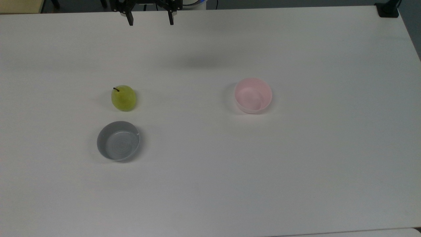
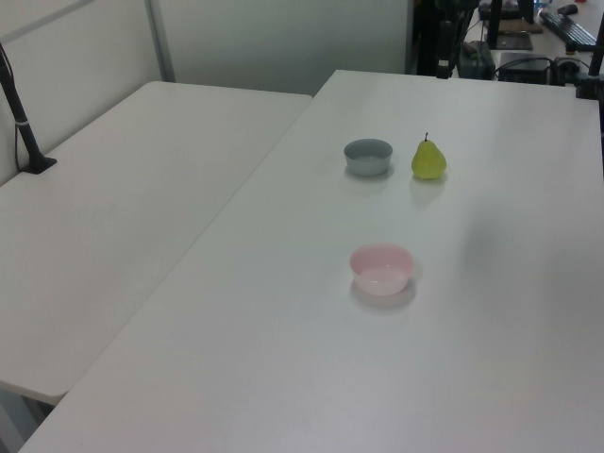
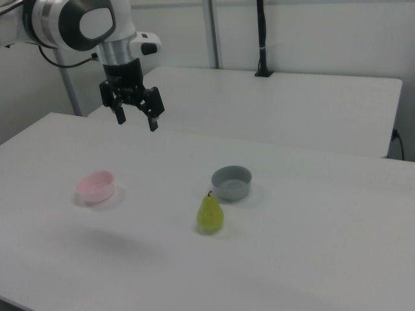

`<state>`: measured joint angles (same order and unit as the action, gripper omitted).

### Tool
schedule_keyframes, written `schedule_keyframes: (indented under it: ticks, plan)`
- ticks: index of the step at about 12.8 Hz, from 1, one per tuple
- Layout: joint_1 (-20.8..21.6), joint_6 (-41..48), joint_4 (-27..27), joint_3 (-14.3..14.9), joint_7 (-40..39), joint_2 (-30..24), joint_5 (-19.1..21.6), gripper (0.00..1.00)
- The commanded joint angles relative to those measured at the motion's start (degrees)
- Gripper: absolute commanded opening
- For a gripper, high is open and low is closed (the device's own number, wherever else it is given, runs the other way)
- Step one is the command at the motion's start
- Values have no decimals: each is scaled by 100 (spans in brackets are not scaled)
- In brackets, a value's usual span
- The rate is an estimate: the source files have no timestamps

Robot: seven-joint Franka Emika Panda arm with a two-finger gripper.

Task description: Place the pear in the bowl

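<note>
A yellow-green pear (image 1: 123,97) (image 2: 428,160) (image 3: 210,214) stands upright on the white table, its dark stem up. The pale pink bowl (image 1: 253,95) (image 2: 381,269) (image 3: 96,186) sits apart from it, on the top view's right, with nothing inside. My gripper (image 1: 151,22) (image 3: 137,121) hangs open high above the table, near the top view's upper edge, well away from pear and bowl, nothing between its fingers.
A grey bowl (image 1: 118,141) (image 2: 367,156) (image 3: 231,182) sits close beside the pear. A second white table (image 2: 113,217) adjoins this one. A black post (image 2: 21,118) stands on that second table, and a black clamp (image 1: 388,10) sits at the top view's upper right corner.
</note>
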<state>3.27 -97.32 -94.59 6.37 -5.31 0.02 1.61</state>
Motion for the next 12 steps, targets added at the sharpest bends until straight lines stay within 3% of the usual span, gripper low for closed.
schedule_keyframes:
  ticks: [1, 3, 7, 12]
  plan:
    - [-19, -59, -68, 13, 30, -125, -81, 100]
    - [-37, -50, -33, 30, -371, -125, -256, 100]
    - [-475, -94, 11, 57, -2182, -81, -546, 100]
    - [-1003, -242, -7, 83, -2352, 242, -583, 100]
